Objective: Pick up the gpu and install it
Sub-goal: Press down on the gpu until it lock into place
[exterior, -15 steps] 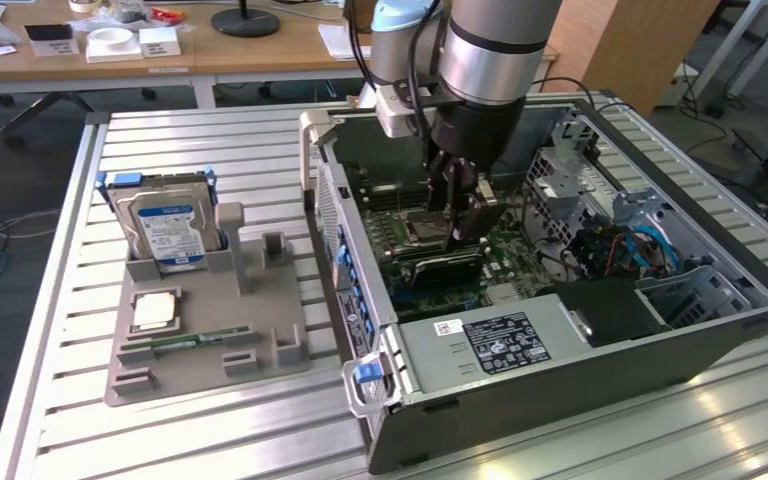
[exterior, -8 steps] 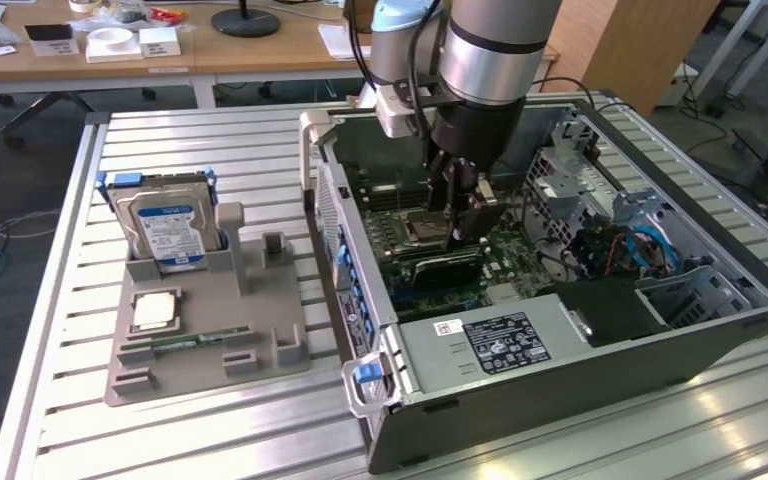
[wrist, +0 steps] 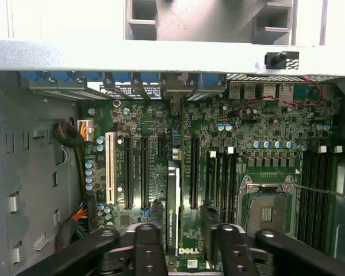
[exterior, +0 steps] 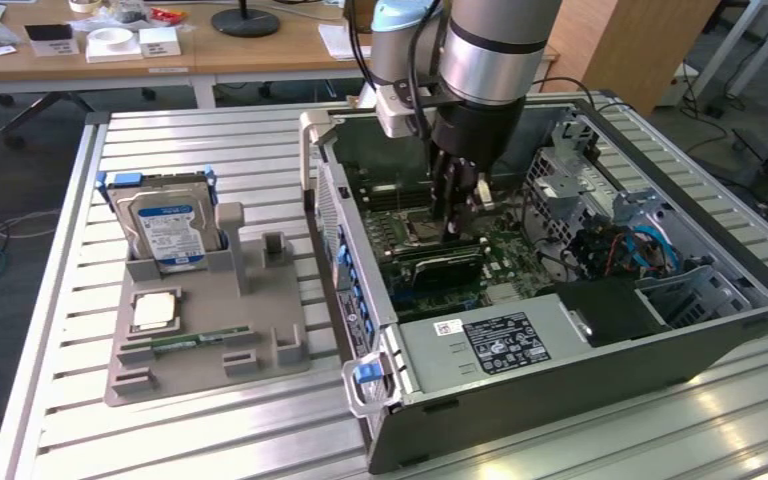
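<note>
The gpu [wrist: 173, 207] stands on edge in a slot of the motherboard [wrist: 264, 132] inside the open computer case [exterior: 704, 330]. It is a thin dark green card [exterior: 444, 262] with a labelled edge facing the wrist camera. My gripper [wrist: 181, 230] hangs straight above it inside the case [exterior: 462, 222]. One finger stands on each side of the card, and the fingers [wrist: 152, 227] are apart. A gap shows between the card and the far finger, so the jaws look open around the card without clamping it.
Left of the case in the exterior view, a grey parts tray [exterior: 277, 350] holds a silver hard drive [exterior: 164, 225], a processor chip [exterior: 155, 310] and a memory stick [exterior: 184, 341]. The power supply [exterior: 491, 345], drive cages [exterior: 584, 180] and cables [exterior: 631, 250] crowd the case interior.
</note>
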You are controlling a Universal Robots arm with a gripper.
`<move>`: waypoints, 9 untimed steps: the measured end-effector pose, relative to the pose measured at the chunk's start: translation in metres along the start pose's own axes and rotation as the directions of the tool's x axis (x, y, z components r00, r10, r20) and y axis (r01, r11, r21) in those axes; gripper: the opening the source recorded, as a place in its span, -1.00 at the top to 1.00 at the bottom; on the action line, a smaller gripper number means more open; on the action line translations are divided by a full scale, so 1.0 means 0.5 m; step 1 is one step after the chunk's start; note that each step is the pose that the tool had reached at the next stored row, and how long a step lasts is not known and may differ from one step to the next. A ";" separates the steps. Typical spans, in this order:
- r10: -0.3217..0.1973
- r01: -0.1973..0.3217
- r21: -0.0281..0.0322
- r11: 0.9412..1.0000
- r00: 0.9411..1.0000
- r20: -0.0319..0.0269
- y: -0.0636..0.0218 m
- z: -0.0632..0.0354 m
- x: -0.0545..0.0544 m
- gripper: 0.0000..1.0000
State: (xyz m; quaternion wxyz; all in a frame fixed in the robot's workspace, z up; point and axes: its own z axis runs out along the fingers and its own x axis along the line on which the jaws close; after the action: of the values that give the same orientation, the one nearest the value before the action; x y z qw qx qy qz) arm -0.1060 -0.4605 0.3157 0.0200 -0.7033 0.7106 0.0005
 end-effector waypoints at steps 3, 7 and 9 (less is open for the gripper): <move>0.000 0.000 0.000 1.000 1.000 0.000 0.000 0.000 0.000 0.36; 0.000 0.000 0.000 1.000 1.000 0.000 0.000 0.000 0.000 0.72; 0.000 0.000 0.000 1.000 1.000 0.000 0.000 0.000 0.000 0.79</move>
State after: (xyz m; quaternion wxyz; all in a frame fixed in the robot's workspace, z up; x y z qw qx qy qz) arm -0.1060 -0.4605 0.3156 0.0200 -0.7033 0.7106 0.0005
